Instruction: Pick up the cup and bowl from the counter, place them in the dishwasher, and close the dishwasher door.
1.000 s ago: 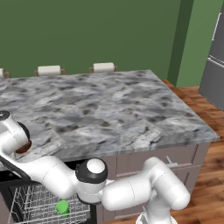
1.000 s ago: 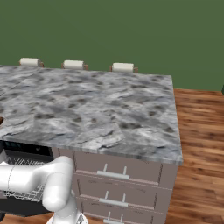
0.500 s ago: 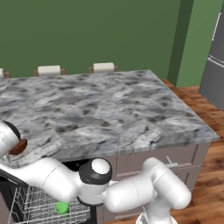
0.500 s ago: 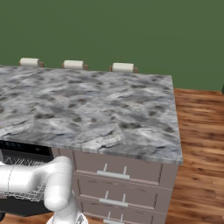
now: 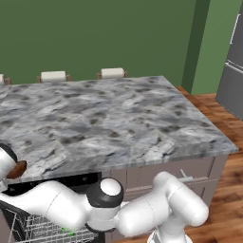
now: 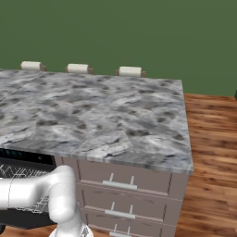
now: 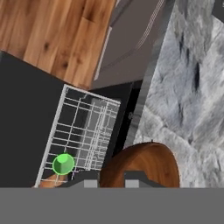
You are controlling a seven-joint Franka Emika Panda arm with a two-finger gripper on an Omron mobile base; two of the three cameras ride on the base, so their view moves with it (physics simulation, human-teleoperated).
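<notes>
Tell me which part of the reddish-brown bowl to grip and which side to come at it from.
Grip the bowl by its thin rim, one finger inside and one outside, coming from above. It is shallow, round and wide, probably too broad to span across, and it has no handle. The gripper is already at its rim in the hand view, over the counter edge beside the open dishwasher, where the cup stands in the rack.

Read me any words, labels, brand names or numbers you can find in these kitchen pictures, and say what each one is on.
None can be read.
The dishwasher has a dark control strip with faint marks, too small and blurred to read.
The cup, bowl and counter carry no writing.
</notes>
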